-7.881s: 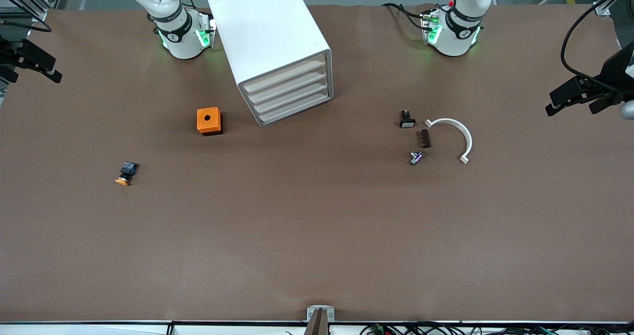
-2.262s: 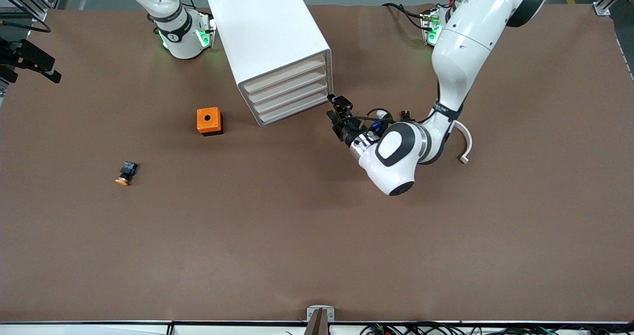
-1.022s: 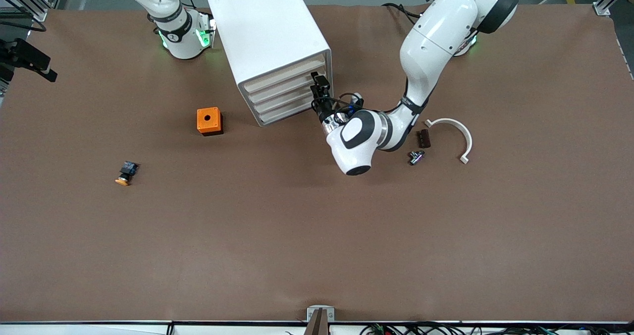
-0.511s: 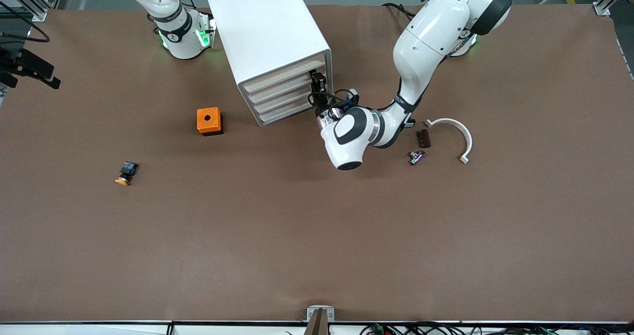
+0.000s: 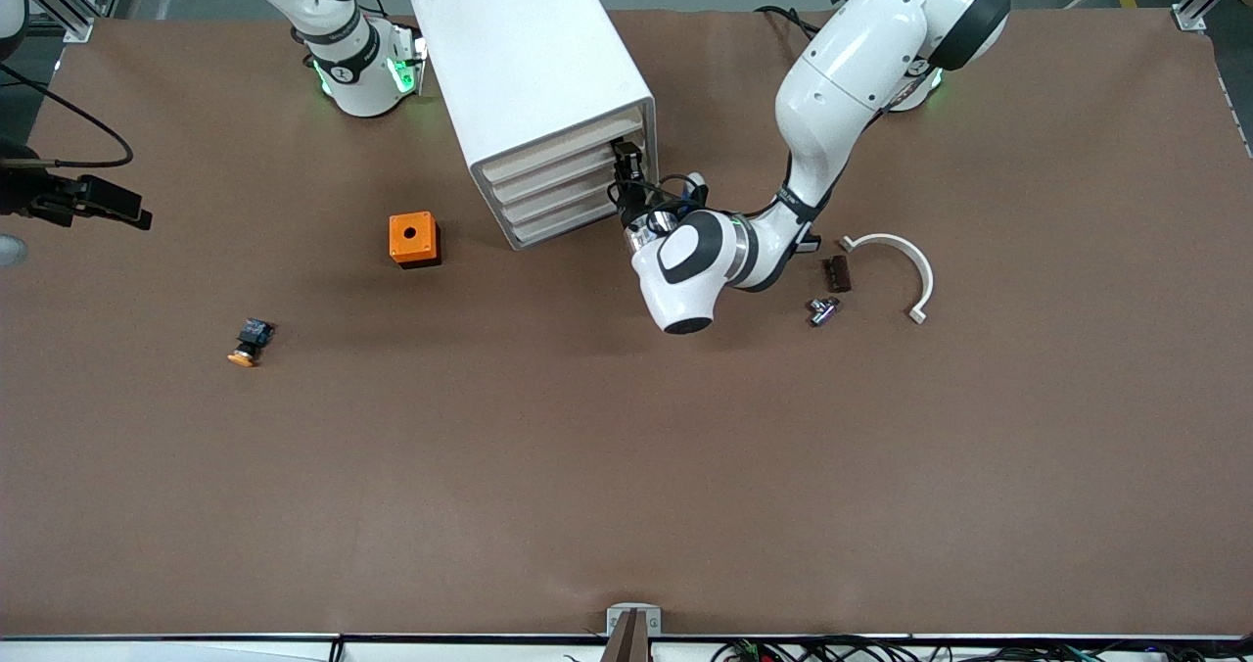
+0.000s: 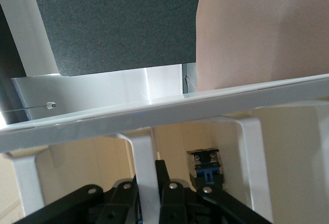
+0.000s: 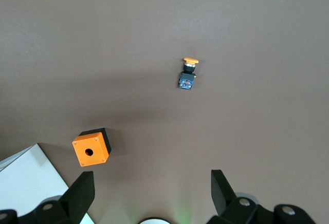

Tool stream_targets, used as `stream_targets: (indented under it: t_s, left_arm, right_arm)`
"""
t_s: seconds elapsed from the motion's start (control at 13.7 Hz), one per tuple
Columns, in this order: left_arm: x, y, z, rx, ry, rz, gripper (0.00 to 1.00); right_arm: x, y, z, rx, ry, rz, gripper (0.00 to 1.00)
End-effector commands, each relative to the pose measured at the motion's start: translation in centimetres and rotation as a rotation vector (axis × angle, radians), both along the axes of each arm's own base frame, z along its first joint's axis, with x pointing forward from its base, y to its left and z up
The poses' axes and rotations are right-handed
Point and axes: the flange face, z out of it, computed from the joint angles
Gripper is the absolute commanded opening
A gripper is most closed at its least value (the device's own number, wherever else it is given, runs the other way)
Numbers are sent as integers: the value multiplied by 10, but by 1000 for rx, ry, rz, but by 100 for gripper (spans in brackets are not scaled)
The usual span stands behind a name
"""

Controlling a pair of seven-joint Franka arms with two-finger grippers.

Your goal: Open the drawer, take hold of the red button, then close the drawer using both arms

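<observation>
The white drawer cabinet [image 5: 533, 74] stands at the table's robot side, its stacked drawers [image 5: 563, 187] all pushed in. My left gripper [image 5: 626, 165] is at the drawer fronts' end toward the left arm. In the left wrist view it [image 6: 146, 175] is shut on a white upright bar of the drawer handle [image 6: 144, 149]. Through the drawer front beside that bar shows the black-and-blue body of the button [image 6: 207, 165]. My right gripper [image 5: 103, 204] hangs open over the right arm's end of the table, its fingers [image 7: 82, 193] wide apart with nothing between them.
An orange cube with a hole [image 5: 413, 239] sits beside the cabinet. An orange-capped button [image 5: 249, 343] lies nearer the camera. Toward the left arm's end lie a white curved piece [image 5: 905, 260], a brown block [image 5: 837, 273] and a small metal part [image 5: 823, 310].
The left gripper's fingers have closed on the drawer handle, with the arm settling slightly. The right gripper has drifted lower at the front view's edge. The drawers have not moved.
</observation>
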Motion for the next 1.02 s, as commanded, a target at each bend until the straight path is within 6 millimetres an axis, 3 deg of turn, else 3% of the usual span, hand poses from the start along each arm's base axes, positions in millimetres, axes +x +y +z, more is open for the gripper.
stream_targets:
  t_s: [0.0, 0.22, 0.58, 0.8, 0.95]
  left_arm:
    - [19, 13, 5, -17, 20, 36, 10]
    - [37, 31, 4, -10, 10, 65, 10]
    - [77, 66, 8, -20, -3, 149, 13]
    - [98, 87, 10, -25, -17, 191, 13]
    - [114, 104, 11, -16, -37, 221, 13]
  right_arm:
    - [0, 2, 7, -18, 5, -28, 100]
    - [-2, 16, 6, 12, 31, -253, 100]
    - [0, 28, 5, 60, 33, -324, 100]
    - [1, 71, 6, 34, 44, -407, 100]
    - [0, 112, 5, 11, 51, -466, 100]
